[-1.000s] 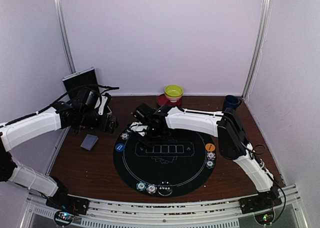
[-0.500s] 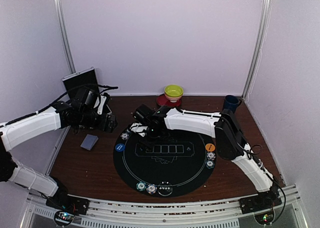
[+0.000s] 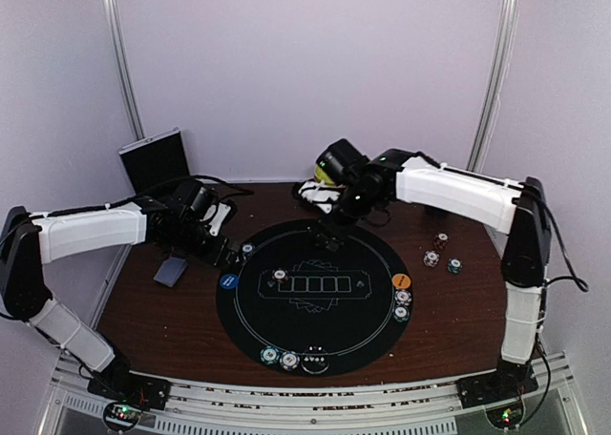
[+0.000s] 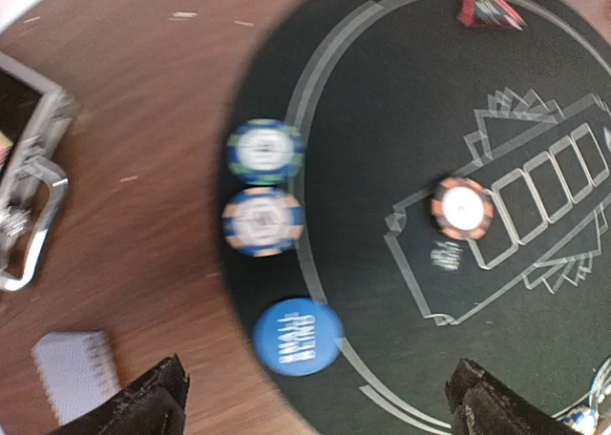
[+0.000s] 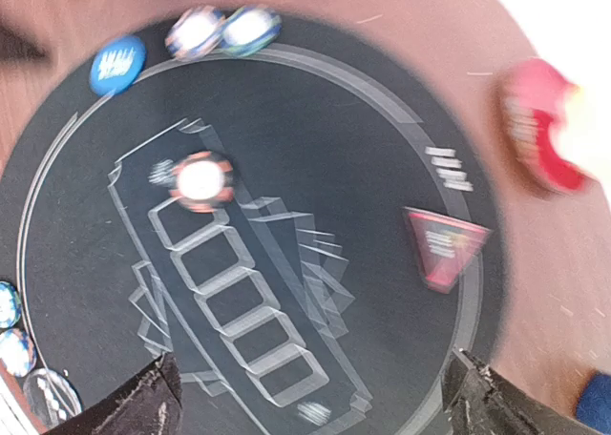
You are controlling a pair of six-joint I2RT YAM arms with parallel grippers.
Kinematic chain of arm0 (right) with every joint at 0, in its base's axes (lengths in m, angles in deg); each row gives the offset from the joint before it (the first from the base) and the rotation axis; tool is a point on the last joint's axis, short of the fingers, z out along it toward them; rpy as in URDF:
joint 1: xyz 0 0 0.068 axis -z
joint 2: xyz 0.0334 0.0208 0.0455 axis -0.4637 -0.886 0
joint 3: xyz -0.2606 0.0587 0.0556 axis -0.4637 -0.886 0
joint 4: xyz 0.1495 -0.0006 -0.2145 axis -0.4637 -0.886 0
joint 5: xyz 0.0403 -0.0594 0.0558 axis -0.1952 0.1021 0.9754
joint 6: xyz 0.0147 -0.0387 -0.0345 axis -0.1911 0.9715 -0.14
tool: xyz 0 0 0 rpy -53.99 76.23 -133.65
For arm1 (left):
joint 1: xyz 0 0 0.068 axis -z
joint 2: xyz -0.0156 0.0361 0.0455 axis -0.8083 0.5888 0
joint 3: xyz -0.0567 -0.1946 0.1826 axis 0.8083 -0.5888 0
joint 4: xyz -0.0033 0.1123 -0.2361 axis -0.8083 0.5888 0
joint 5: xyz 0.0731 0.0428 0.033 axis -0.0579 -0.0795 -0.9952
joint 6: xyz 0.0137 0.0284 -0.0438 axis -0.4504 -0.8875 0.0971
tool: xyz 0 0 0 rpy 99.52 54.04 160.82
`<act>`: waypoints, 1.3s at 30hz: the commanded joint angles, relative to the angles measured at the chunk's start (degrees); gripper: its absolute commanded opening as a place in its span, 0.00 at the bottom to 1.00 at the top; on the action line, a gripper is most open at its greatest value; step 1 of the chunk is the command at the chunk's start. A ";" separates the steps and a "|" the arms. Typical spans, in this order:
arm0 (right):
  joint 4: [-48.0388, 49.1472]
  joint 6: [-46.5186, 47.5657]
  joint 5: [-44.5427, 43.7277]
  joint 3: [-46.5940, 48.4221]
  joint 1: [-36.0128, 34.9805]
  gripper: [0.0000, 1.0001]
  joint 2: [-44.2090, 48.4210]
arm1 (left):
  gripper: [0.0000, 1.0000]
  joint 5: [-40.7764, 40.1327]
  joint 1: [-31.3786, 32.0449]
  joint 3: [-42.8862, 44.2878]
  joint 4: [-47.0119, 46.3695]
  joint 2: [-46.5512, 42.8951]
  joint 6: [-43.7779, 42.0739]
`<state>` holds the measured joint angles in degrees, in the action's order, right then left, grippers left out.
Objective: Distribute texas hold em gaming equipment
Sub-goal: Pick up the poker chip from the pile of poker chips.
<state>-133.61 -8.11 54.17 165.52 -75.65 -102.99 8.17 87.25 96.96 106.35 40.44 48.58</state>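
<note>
We find the left gripper [image 4: 320, 406] and right gripper [image 5: 315, 402] wide open, empty; the blue disc [image 3: 229, 281], at 9 o'clock of the mat [image 3: 320, 344], has unreadable writing.

The top view looks down from high behind the arm bases [image 3: 129, 389] over the whole bench [image 3: 162, 311]. Left wrist view hangs close above the left rim of the mat [image 4: 382, 92]; right wrist view, blurred, sits higher, covering most of it. All share the blue disc [image 3: 229, 281].
</note>
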 commanded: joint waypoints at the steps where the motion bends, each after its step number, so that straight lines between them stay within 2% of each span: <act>1: 4.09 -0.29 3.84 -8.47 8.77 0.97 6.82 | 0.98 3.17 4.86 5.32 0.39 5.67 -1.85; 8: 7.81 -1.37 4.80 -13.19 19.94 0.97 8.72 | 0.98 7.81 9.93 16.45 4.27 18.57 -4.50; 16: 10.51 -1.71 2.67 -15.81 21.31 0.96 11.36 | 0.98 7.25 10.78 27.54 9.15 29.42 -6.93; 23: 12.39 -1.83 1.25 -17.25 21.49 0.97 12.86 | 0.96 7.05 10.50 29.08 9.96 33.06 -7.30; 32: 12.85 -1.81 0.32 -17.67 21.44 0.96 12.38 | 0.88 7.91 9.52 29.06 9.90 34.26 -7.61; 39: 13.03 -1.68 0.32 -17.78 21.49 0.96 12.66 | 0.87 5.90 9.53 29.71 9.99 36.07 -7.50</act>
<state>-121.54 -9.34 55.61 148.34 -54.17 -91.99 15.28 97.04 124.65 115.84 74.93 41.65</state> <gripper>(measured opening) 0.964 0.874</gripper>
